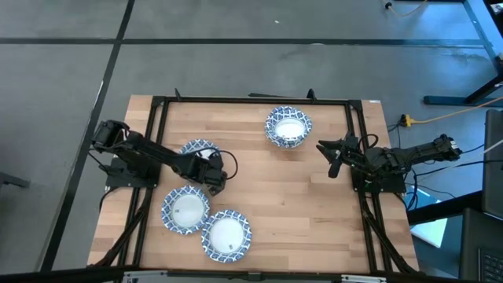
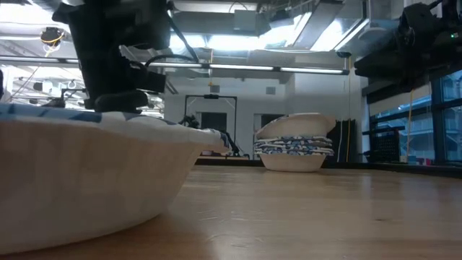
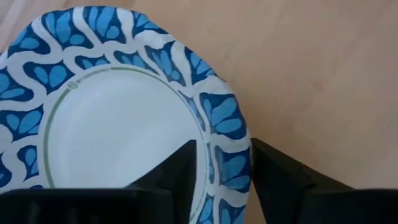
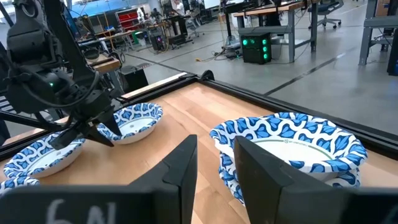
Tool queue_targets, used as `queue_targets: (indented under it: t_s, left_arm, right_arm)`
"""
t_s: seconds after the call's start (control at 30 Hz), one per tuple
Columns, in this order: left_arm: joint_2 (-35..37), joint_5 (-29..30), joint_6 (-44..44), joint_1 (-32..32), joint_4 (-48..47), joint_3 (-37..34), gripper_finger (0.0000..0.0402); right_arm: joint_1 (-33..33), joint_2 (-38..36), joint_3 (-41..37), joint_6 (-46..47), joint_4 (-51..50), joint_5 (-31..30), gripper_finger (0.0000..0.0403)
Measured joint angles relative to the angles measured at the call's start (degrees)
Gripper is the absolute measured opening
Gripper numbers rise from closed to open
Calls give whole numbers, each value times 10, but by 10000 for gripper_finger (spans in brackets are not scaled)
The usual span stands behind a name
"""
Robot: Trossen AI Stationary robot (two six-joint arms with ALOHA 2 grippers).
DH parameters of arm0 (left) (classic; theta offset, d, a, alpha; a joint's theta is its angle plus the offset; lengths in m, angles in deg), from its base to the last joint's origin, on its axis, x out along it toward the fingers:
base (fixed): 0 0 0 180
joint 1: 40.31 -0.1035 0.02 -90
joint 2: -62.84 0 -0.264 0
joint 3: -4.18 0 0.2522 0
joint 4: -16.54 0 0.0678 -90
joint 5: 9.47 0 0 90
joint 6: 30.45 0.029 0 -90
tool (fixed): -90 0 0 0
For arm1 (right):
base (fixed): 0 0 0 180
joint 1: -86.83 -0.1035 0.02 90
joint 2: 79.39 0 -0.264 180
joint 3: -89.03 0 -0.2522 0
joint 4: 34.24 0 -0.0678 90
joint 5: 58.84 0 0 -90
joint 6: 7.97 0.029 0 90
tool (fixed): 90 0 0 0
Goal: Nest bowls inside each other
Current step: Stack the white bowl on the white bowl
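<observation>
Blue-and-white patterned bowls sit on the wooden table. A nested stack (image 1: 288,127) (image 4: 292,149) (image 2: 294,148) stands on its base near the far edge. Three single bowls lie on the left: one (image 1: 196,149) (image 3: 112,124) under my left gripper, and two (image 1: 185,210) (image 1: 226,234) near the front edge. My left gripper (image 1: 216,174) (image 3: 224,149) is open and straddles that bowl's right rim. My right gripper (image 1: 333,157) (image 4: 216,146) is open, hovers to the right of the stack and holds nothing. My left gripper comes down from above at the bowl's rim (image 3: 227,134), one finger (image 3: 183,165) over the white inside and the other (image 3: 273,171) outside. Whether the fingers touch the rim I cannot tell. The bowl lies flat on the table.
A black frame (image 1: 251,100) runs along the table's edges. Bare wood (image 1: 291,204) lies between the left bowls and the right arm. In the low view a front bowl (image 2: 86,188) fills the near left. Workshop benches show beyond the table.
</observation>
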Motion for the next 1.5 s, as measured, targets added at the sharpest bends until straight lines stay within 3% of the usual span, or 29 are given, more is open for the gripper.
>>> queue_targets:
  t_s: [0.4,0.73,0.97,1.13,1.3,1.5]
  left_arm:
    - [2,2,9,-8,0,1,9]
    - [2,3,163,-67,-3,99,3]
    - [2,69,309,-115,-8,202,1]
    - [0,80,415,-152,30,259,1]
    - [-17,44,495,-176,108,294,1]
    - [-94,-2,557,-170,116,358,0]
  right_arm:
    - [0,0,0,-2,-3,0,108]
    - [0,0,0,0,-5,0,108]
    - [0,0,0,0,-5,0,108]
    - [0,0,0,1,-4,0,108]
    - [0,0,0,1,-4,0,108]
    - [0,0,0,3,-4,0,108]
